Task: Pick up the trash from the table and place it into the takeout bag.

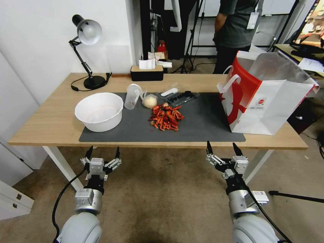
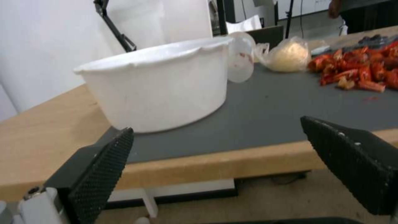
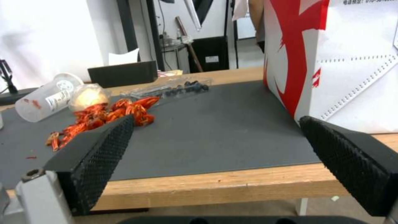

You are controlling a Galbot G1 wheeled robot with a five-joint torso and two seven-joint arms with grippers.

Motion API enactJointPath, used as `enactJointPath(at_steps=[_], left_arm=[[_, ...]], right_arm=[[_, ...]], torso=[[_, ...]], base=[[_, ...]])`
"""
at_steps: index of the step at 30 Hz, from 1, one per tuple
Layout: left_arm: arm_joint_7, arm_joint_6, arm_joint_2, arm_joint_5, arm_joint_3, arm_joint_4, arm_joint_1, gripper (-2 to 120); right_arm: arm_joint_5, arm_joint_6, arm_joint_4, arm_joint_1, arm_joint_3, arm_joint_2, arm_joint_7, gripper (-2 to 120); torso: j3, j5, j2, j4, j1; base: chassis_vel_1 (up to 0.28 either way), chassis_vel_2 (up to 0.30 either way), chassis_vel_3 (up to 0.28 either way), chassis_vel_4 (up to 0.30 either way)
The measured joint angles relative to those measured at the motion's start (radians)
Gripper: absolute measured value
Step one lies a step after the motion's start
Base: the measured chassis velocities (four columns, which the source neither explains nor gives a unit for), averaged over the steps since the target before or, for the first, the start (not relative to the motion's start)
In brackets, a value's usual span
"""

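Observation:
On the table's (image 1: 50,125) dark grey mat (image 1: 202,125) lies the trash: a white bowl (image 1: 99,111) at the left, a tipped clear plastic cup (image 1: 132,97), a wrapped whitish lump (image 1: 150,100), a heap of red food scraps (image 1: 166,117) and a clear packet of cutlery (image 1: 178,96). The takeout bag (image 1: 266,98) stands open at the mat's right end. Both grippers hover open and empty just in front of the table's front edge. The left gripper (image 1: 103,153) (image 2: 216,126) faces the bowl (image 2: 161,84). The right gripper (image 1: 221,145) (image 3: 216,119) faces the mat beside the bag (image 3: 340,59).
A black desk lamp (image 1: 88,33) and a black tissue box (image 1: 147,71) stand along the table's back edge. A person stands behind the table near the bag. A white cabinet (image 1: 13,199) sits on the floor at the left.

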Motion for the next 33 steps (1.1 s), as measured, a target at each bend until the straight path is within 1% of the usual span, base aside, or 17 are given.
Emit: enactJointPath(at_steps=[3, 5, 9, 12, 16, 19, 21, 23, 24, 25, 26, 27, 28, 29, 30, 32, 33], left_arm=[[0.004, 0.013, 0.012, -0.028, 0.004, -0.013, -0.027, 100], [0.005, 0.051, 0.028, -0.083, 0.008, -0.035, -0.082, 100], [0.008, 0.083, 0.049, -0.127, 0.013, -0.054, -0.141, 100], [0.01, 0.136, 0.125, -0.229, 0.027, -0.074, -0.274, 100], [0.012, 0.152, 0.171, -0.305, 0.038, -0.067, -0.357, 100], [0.023, 0.192, 0.242, -0.415, 0.085, -0.029, -0.502, 100], [0.027, 0.204, 0.261, -0.437, 0.104, -0.014, -0.549, 100], [0.038, 0.259, 0.314, -0.522, 0.192, 0.04, -0.729, 100], [0.038, 0.259, 0.314, -0.522, 0.192, 0.04, -0.729, 100], [0.041, 0.28, 0.329, -0.563, 0.233, 0.061, -0.794, 100], [0.041, 0.313, 0.347, -0.624, 0.32, 0.095, -0.902, 100], [0.041, 0.313, 0.347, -0.624, 0.32, 0.095, -0.902, 100], [0.03, 0.336, 0.352, -0.651, 0.378, 0.115, -0.968, 100], [0.006, 0.378, 0.351, -0.697, 0.473, 0.152, -1.084, 100], [0.006, 0.378, 0.351, -0.697, 0.473, 0.152, -1.084, 100], [-0.017, 0.435, 0.322, -0.752, 0.604, 0.232, -1.252, 100], [-0.019, 0.443, 0.306, -0.759, 0.64, 0.261, -1.292, 100]], right_arm=[[-0.001, 0.0, 0.0, 0.0, -0.001, 0.001, 0.0, 100], [-0.004, -0.001, -0.001, 0.003, -0.005, 0.003, 0.0, 100], [-0.006, -0.004, -0.001, 0.006, -0.008, 0.003, 0.0, 100], [-0.007, -0.01, 0.007, 0.01, -0.008, 0.003, 0.0, 100], [-0.008, -0.014, 0.013, 0.009, -0.008, 0.008, 0.001, 100], [-0.011, -0.019, 0.018, 0.005, -0.007, 0.015, 0.003, 100], [-0.012, -0.021, 0.02, 0.004, -0.007, 0.015, 0.004, 100], [-0.015, -0.025, 0.025, 0.003, -0.007, 0.015, 0.006, 100], [-0.015, -0.025, 0.025, 0.003, -0.007, 0.015, 0.006, 100], [-0.015, -0.026, 0.026, 0.002, -0.006, 0.015, 0.006, 100], [-0.016, -0.026, 0.028, -0.001, -0.002, 0.016, 0.007, 100], [-0.016, -0.026, 0.028, -0.001, -0.002, 0.016, 0.007, 100], [-0.016, -0.026, 0.028, -0.004, 0.0, 0.017, 0.007, 100], [-0.018, -0.026, 0.029, -0.01, 0.002, 0.019, 0.007, 100], [-0.018, -0.026, 0.029, -0.01, 0.002, 0.019, 0.007, 100], [-0.023, -0.026, 0.029, -0.019, 0.006, 0.025, 0.007, 100], [-0.025, -0.025, 0.029, -0.022, 0.008, 0.027, 0.007, 100]], torso=[[0.0, 0.0, 0.0, 0.0, 0.0], [0.0, 0.0, 0.0, -0.0001, 0.0], [0.0, 0.0001, 0.0, -0.0001, 0.0], [0.0, 0.0, 0.0, -0.0001, 0.0], [0.0, 0.0, 0.0, -0.0001, 0.0], [0.0, 0.0, 0.0, 0.0001, 0.0], [0.0, -0.0002, 0.0, 0.0001, 0.0], [0.0, 0.0003, 0.0, -0.0002, 0.0], [0.0, 0.0003, 0.0, -0.0002, 0.0], [0.0, 0.0003, 0.0, -0.0003, 0.0], [0.0, 0.0001, 0.0, -0.0002, 0.0], [0.0, 0.0001, 0.0, -0.0002, 0.0], [0.0, 0.0002, 0.0, 0.0, 0.0], [0.0, -0.0003, 0.0, -0.0003, 0.0], [0.0, -0.0003, 0.0, -0.0003, 0.0], [0.0, 0.0008, 0.0, -0.0001, 0.0], [0.0, 0.0, 0.0, -0.0001, 0.0]], base=[[0.0, 0.0, 0.0, 0.0], [0.0, 0.0, 0.0, 0.0], [0.0, 0.0, 0.0, 0.0], [0.0, 0.0, 0.0, 0.0], [0.0, 0.0, 0.0, 0.0], [0.0, 0.0, 0.0, 0.0], [0.0, 0.0, 0.0, 0.0], [0.0, 0.0, 0.0, 0.0], [0.0, 0.0, 0.0, 0.0], [0.0, 0.0, 0.0, 0.0], [0.0, 0.0, 0.0, 0.0], [0.0, 0.0, 0.0, 0.0], [0.0, 0.0, 0.0, 0.0], [0.0, 0.0, 0.0, 0.0], [0.0, 0.0, 0.0, 0.0], [0.0, 0.0, 0.0, 0.0], [0.0, 0.0, 0.0, 0.0]])
